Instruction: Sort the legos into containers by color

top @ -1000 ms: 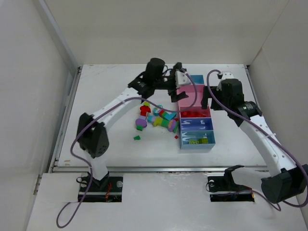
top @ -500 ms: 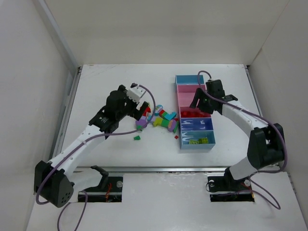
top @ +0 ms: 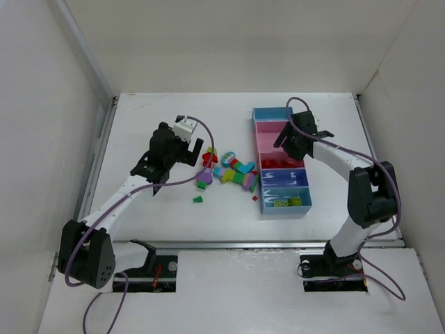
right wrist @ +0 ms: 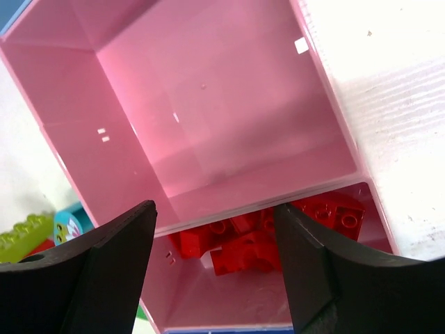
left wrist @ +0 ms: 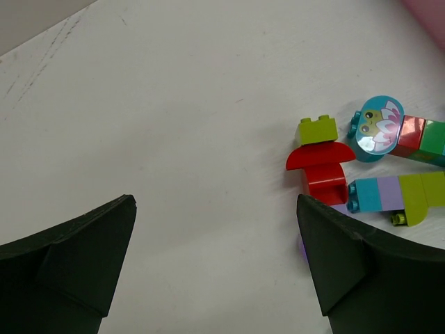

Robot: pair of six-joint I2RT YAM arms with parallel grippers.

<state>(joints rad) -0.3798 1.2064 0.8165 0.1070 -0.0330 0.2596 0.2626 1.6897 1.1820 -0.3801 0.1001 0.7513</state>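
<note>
The legos [top: 229, 170] lie in a mixed pile left of the containers [top: 306, 186], a strip of light blue, pink and darker blue bins. My left gripper [top: 196, 150] is open over bare table, just left of the pile. In its wrist view a red brick [left wrist: 320, 170], a yellow-green brick [left wrist: 318, 129] and a teal round piece [left wrist: 379, 125] lie ahead of the left gripper [left wrist: 215, 202]. My right gripper [right wrist: 215, 209] is open and holds nothing, above the wall between an empty pink bin [right wrist: 208, 104] and a pink bin of red bricks [right wrist: 278, 240].
A small green brick [top: 198, 199] and a tiny red piece [top: 254, 197] lie apart from the pile. Yellow-green bricks [top: 286, 203] sit in the nearest light blue bin. White walls enclose the table on three sides.
My left gripper has swung from over the far end of the containers back to the left of the pile. My right gripper has shifted left over the pink bins and narrowed a little.
</note>
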